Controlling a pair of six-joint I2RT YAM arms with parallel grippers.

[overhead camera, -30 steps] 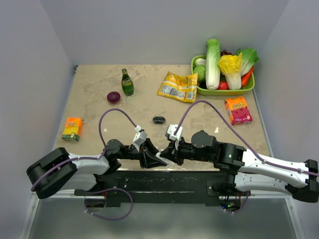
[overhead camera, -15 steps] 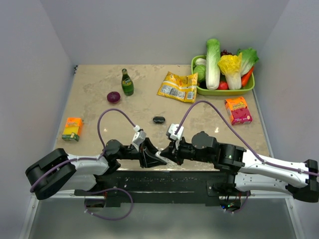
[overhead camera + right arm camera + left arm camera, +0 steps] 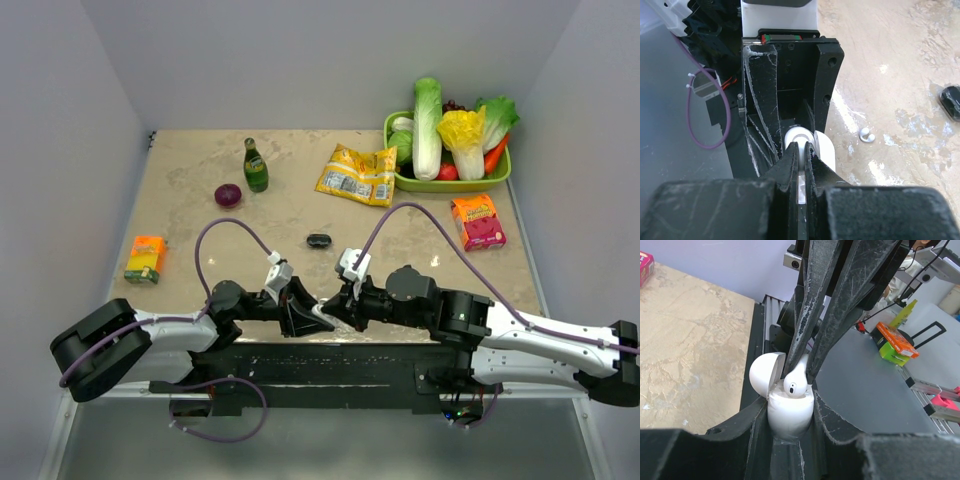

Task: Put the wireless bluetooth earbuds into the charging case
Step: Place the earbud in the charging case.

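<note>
We see the charging case, a smooth, glossy white oval shell. It is held on its side, clamped between the fingers of the left gripper, with its rounded lid swung open to one side. The first earbud is small, white and glossy, with a dark slot on its face. It sits only part-way into the case's open mouth, pinched by the right gripper. The second earbud, equally white, lies loose on the table near the case, not touching it.
</note>
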